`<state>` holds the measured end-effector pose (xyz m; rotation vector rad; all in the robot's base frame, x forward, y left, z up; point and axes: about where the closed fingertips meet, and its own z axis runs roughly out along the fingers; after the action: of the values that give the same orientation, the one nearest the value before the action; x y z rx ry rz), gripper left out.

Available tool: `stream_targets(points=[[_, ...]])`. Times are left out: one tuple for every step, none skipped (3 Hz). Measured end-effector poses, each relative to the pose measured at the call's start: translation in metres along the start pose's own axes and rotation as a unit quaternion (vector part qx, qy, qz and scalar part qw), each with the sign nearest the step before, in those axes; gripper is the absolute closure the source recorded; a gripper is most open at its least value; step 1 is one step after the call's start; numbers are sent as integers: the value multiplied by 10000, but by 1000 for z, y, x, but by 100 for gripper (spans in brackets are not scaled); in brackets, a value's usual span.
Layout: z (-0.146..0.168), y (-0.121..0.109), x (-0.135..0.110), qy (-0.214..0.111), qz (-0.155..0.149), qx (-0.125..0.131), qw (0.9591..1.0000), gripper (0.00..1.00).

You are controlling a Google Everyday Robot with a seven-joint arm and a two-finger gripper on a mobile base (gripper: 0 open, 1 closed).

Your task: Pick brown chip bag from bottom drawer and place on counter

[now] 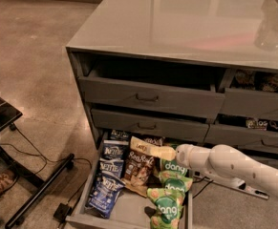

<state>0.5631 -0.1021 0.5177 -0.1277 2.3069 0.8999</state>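
Note:
The brown chip bag (pixel 139 167) lies in the open bottom drawer (pixel 129 213), between dark blue bags on its left and green bags on its right. Its cream top band points toward the cabinet. My gripper (pixel 156 152) reaches in from the right on a white arm (pixel 224 163) and sits at the bag's upper right corner, touching or just over the top band. The glossy grey counter (pixel 176 23) tops the cabinet above.
Dark blue Kettle bags (pixel 107 173) fill the drawer's left side and green dang bags (pixel 169 194) the right. The upper drawers (pixel 148 98) stand slightly open. A black stand with cables (pixel 28 185) is on the floor at left. A clear object (pixel 272 30) sits on the counter's right.

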Motion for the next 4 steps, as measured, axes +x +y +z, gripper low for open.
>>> stream_targets(points=[[21,-22,-17,-433,44,154,9989,0],[41,-50,-27,-858,157,461,9951,0],[58,-64,-23,-981,130,957,9905,0],[56,-75,-35,-1231,109,1229,9847,0]])
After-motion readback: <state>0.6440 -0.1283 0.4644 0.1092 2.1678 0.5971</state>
